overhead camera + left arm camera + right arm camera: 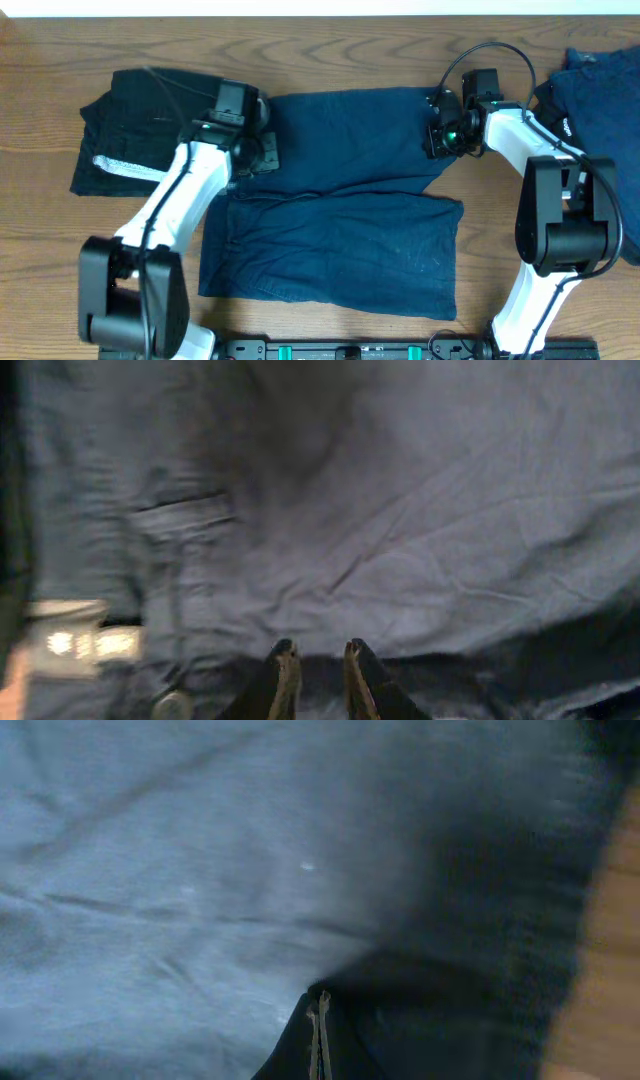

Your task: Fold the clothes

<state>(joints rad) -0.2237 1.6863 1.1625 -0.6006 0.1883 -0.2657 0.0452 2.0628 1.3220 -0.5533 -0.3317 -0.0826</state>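
Observation:
A navy blue garment (340, 200) lies spread in the middle of the table, its upper half (350, 135) lying over the lower half. My left gripper (255, 150) is at its upper left corner, by the waistband and button (170, 705). Its fingers (317, 652) are nearly shut with nothing between them, above the cloth. My right gripper (440, 135) is at the upper right corner. Its fingers (320, 1010) are pressed together at a dark fold of the navy cloth (200, 870). A black garment (130, 110) with a whitish-grey band (125, 170) lies at the left.
More navy cloth (600, 90) is piled at the far right behind my right arm, with a black piece (550, 100) beside it. Bare wooden table (60, 260) shows at the left and the front right. A pale label (80, 643) shows on the waistband.

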